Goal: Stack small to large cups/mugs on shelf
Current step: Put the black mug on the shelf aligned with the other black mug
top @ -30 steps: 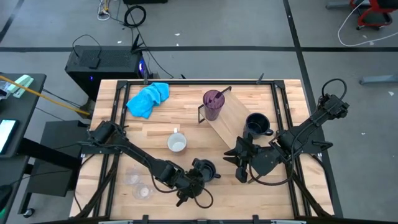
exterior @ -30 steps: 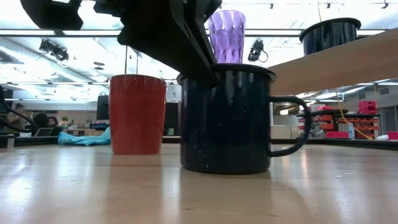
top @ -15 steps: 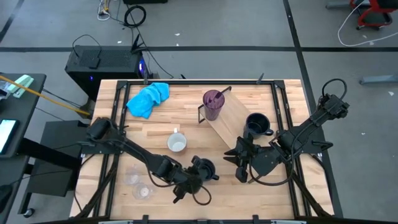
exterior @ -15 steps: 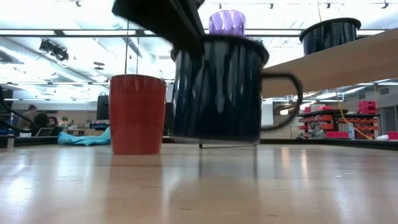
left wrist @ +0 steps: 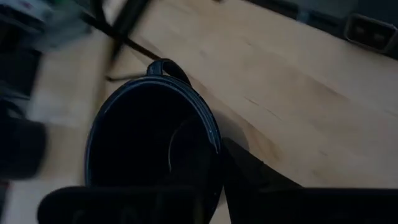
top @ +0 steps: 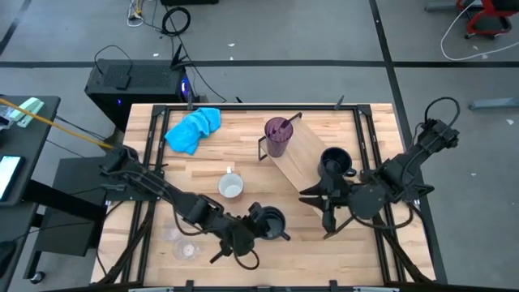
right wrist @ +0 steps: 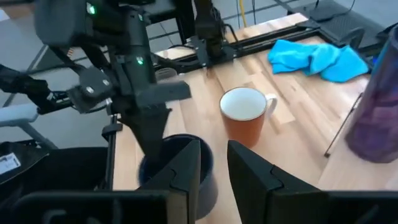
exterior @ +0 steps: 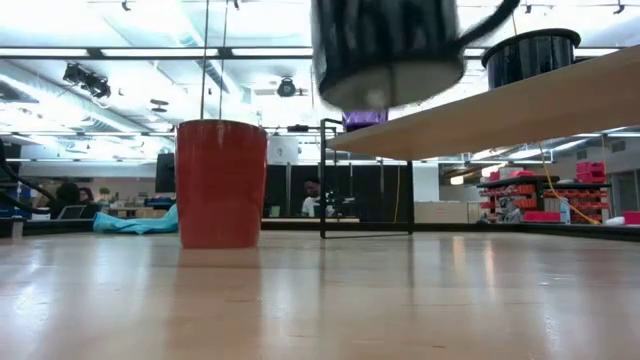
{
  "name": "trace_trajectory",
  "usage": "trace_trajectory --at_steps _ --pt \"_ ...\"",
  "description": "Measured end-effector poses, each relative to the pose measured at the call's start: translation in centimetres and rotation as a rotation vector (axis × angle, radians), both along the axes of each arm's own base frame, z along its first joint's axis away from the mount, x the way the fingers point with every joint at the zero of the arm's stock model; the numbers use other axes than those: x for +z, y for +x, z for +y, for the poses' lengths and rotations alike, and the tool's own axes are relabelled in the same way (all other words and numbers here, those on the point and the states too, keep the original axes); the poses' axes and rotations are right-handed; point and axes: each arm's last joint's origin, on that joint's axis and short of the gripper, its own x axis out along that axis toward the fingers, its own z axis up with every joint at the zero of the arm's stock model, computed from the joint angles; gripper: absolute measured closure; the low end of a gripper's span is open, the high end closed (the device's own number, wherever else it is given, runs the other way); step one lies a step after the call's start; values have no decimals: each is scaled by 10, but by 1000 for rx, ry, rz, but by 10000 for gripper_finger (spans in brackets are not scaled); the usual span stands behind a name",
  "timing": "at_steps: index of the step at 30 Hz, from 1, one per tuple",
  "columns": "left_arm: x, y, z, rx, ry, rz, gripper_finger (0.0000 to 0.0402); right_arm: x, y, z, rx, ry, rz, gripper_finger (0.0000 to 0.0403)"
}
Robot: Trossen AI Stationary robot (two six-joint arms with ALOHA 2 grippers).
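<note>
My left gripper point(top: 258, 228) is shut on a dark navy mug point(top: 271, 222), held high above the table in the low view point(exterior: 390, 45). My right gripper point(top: 322, 208) is open and empty just right of it, near the shelf's near end. The shelf point(top: 302, 158) is a light board on a black wire frame. It carries the purple tumbler point(top: 278, 135) and the second dark mug point(top: 333, 162). The white mug point(top: 230, 187), orange-red outside point(exterior: 222, 183), stands on the table. Two clear glasses point(top: 180, 242) stand near the front left. My left gripper holds the mug by its rim point(left wrist: 212, 138), on the side opposite the handle point(left wrist: 168, 66). One finger point(left wrist: 252, 175) is outside the wall and the other reaches down inside. The fingers come from above. The mug is lifted clear of the table, mouth up.
A bright blue cloth point(top: 193, 129) lies at the far left of the table. Black rails point(top: 143, 146) run along the table's sides. Bare tabletop point(exterior: 320, 300) lies under the lifted mug.
My left gripper has risen with the dark mug, which stood on the table a second ago and now hangs clear above it, a little nearer the shelf. My right gripper has shifted slightly toward the table's right edge.
</note>
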Motion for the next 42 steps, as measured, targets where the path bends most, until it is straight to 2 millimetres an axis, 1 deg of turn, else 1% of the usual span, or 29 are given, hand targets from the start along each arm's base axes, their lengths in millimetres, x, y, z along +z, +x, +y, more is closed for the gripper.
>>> trace_trajectory --at_steps 5,8,10,16,20,23,27,31,33,37,42 --pt "23 -4 4 -32 11 -118 374 4 -6 -6 -26 -27 -12 315" --pt "33 0 8 -36 -2 -196 370 5 -7 -7 -40 -46 -19 315" --pt "35 4 13 -44 21 -218 368 6 -8 -8 -47 -60 -25 315" --pt "30 28 38 -9 49 -275 374 7 -10 -6 -51 -71 -34 315" --pt "30 32 52 28 45 -262 365 5 -19 5 11 -62 -18 315" --pt "32 29 53 21 57 -253 368 4 -23 14 25 -24 -19 317" --pt "33 28 52 3 70 -261 374 -10 -24 25 18 -22 52 324" --pt "33 29 54 9 76 -256 365 -33 -19 36 -35 -41 158 327" --pt "32 29 55 12 78 -256 365 -41 -18 40 -47 -55 192 327" --pt "32 29 54 -2 75 -248 374 -47 -20 45 -46 -64 224 322" --pt "31 29 54 -23 59 -238 366 -46 -19 43 -51 -64 221 293"
